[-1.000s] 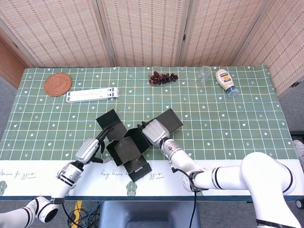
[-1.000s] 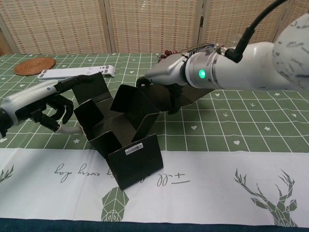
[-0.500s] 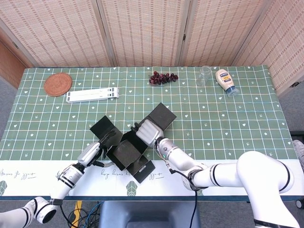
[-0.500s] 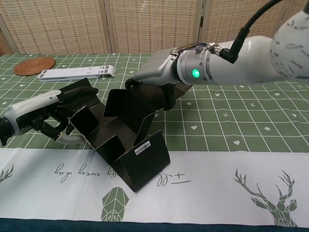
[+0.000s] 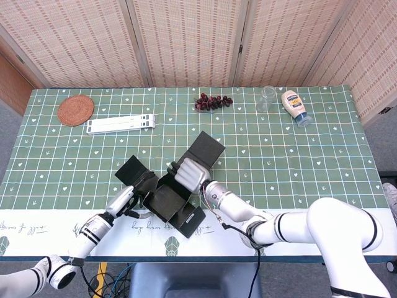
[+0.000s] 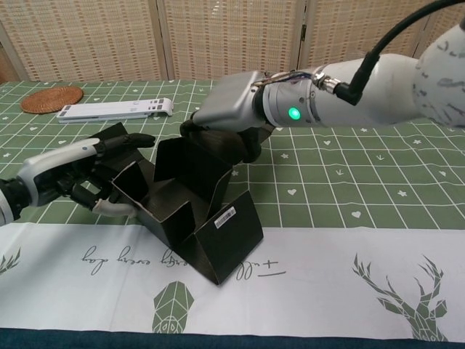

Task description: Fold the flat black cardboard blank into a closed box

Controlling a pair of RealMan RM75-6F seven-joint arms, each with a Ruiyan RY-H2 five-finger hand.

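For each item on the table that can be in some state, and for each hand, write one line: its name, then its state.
black cardboard box: partly folded, walls raised, top open.
left hand: touches the box's left flap.
right hand: presses the box's far flap.
glass: upright.
sauce bottle: lying down, cap on.

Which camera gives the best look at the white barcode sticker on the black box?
The chest view. There the sticker faces the camera near the top edge of the black box's front flap, with its dark print visible though unreadable. The head view shows the sticker only as a tiny pale sliver seen from above.
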